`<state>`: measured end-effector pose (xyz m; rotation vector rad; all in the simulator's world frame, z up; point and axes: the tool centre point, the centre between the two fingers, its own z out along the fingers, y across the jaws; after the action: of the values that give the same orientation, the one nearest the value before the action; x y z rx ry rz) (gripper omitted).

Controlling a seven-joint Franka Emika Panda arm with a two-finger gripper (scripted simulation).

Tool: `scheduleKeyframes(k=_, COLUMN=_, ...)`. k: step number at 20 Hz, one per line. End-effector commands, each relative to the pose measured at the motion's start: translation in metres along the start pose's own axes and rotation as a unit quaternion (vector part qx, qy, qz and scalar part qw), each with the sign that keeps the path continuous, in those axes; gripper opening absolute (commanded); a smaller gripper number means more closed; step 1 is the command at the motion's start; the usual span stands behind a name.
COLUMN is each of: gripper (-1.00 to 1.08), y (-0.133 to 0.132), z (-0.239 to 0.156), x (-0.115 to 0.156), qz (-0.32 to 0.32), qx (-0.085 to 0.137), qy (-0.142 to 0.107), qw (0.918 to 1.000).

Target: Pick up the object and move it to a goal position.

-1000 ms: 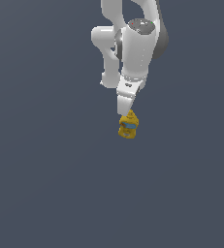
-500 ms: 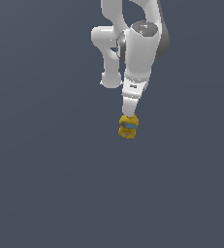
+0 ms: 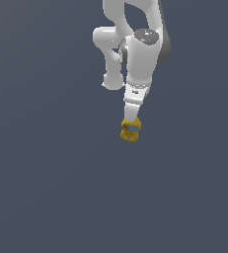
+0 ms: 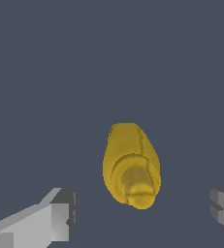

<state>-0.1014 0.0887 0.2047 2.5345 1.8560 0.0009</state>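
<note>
Plain dark grey-blue floor [image 3: 46,197] fills both views, flat, no markings.

Wrist view, nearest first: two grey fingers [image 4: 60,215] sit at the frame edges, one on each side, spread wide with clear gap to the bottle on both. Jaws are released, grasping nothing. The gripper [image 4: 142,213] is centred roughly over the bottle's cap end.

Bottle [image 4: 130,164] lies between the fingers but touches neither. Seen nearly end-on from above: tapered yellow cap [image 4: 138,186] points toward the camera, yellow body runs away behind it. Label not visible from this angle.

Exterior view: bottle [image 3: 130,129] sits on the floor right under the tip of the arm, slightly toward the exterior view's right of centre, about halfway up the frame. Yellow body with a light-blue band across the middle and some orange around it. Whether it stands upright or tilts is hard to tell at this resolution.

Gripper [image 3: 132,116] is directly above the bottle; its fingers are hidden here by the white wrist housing, so contact cannot be judged from this view alone.

White arm [image 3: 141,59] comes down steeply from the top edge, its elbow joint bulging toward the exterior view's left, a grey cap with small coloured dots on the top of the wrist link.
</note>
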Motion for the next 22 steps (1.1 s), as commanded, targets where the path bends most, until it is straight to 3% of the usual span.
scheduleKeyframes(k=1, gripper=1.00, y=-0.001, z=0.012, x=0.000, qz=-0.001, qx=0.000, qy=0.000, qw=1.0000)
scheduleKeyframes(k=10, gripper=1.00, y=0.000, z=0.034, x=0.000, qz=-0.002, qx=0.000, qy=0.000, qw=1.0000)
scheduleKeyframes(k=11, gripper=-1.00, y=0.000, z=0.034, x=0.000, qz=-0.002, qx=0.000, qy=0.000, qw=1.0000)
scheduleKeyframes(k=22, gripper=-1.00, y=0.000, z=0.033, x=0.000, qz=-0.002, qx=0.000, qy=0.000, qw=1.0000)
